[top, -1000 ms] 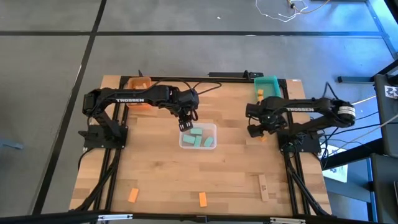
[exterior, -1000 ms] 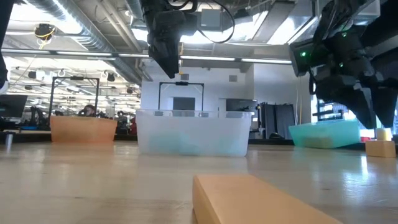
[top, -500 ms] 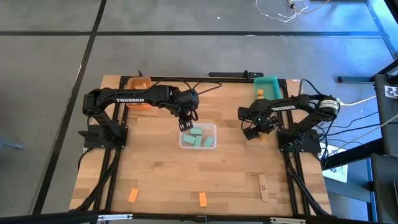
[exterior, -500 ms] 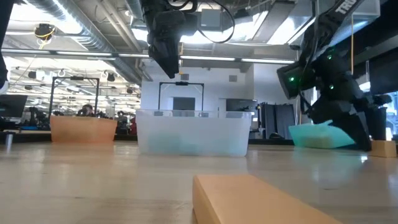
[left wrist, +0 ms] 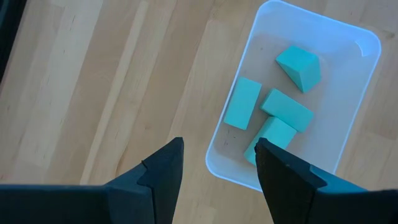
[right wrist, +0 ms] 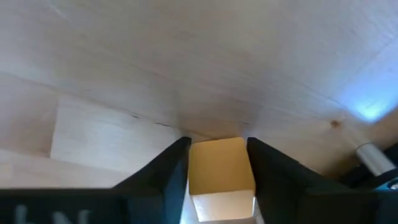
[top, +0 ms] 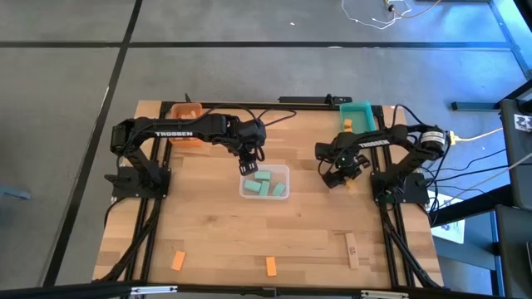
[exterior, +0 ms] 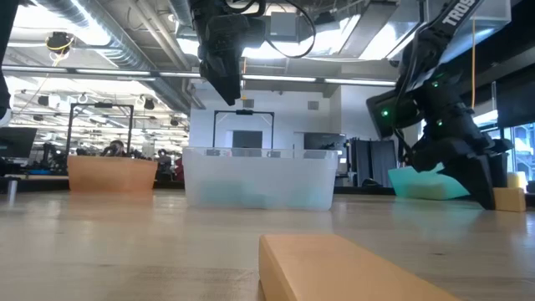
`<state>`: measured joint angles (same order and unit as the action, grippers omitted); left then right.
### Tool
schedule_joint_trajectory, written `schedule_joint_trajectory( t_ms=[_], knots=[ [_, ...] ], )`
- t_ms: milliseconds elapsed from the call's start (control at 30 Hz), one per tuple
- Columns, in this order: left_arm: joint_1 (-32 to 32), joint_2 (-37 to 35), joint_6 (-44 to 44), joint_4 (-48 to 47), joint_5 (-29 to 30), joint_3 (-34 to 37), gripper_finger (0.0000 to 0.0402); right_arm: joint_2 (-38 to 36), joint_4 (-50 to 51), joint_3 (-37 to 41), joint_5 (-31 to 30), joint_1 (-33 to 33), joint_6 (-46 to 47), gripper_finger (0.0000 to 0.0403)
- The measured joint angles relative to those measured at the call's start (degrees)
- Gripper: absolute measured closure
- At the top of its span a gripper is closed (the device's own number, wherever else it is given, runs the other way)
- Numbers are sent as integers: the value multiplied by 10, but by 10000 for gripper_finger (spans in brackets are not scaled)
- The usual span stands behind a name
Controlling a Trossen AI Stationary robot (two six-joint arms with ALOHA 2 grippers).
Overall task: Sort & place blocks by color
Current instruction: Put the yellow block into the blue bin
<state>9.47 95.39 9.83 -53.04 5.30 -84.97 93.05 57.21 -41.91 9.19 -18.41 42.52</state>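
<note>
The right pincer [right wrist: 214,168] is down at the counter [top: 216,232] with a tan block [right wrist: 221,171] between its 2 fingers, which sit against the block's sides. The left pincer [left wrist: 217,165] hangs spread over the edge of a clear tray [left wrist: 357,93] holding 4 mint blocks [left wrist: 242,102]. 2 orange blocks [top: 178,261] and a tan block [top: 352,249] lie near the counter's front edge. An orange tray [top: 184,110] and a teal tray [top: 357,114] stand at the back.
</note>
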Motion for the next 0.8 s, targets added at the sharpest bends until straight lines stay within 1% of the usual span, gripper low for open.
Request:
schedule_joint_trajectory(
  t_ms=[67,300,433,600,800],
  knots=[
    [0,0,0,0,0,0,214,-3,0,0,0,0,-11,272],
    [0,0,0,0,0,0,214,-12,-9,1,-4,0,-39,273],
    [0,0,0,0,0,0,214,-12,-28,-15,-15,0,-65,273],
    [0,0,0,0,0,0,214,-11,-54,-52,-29,0,-103,273],
    [0,0,0,0,0,0,214,-11,-65,-135,-36,0,-157,273]
  ],
)
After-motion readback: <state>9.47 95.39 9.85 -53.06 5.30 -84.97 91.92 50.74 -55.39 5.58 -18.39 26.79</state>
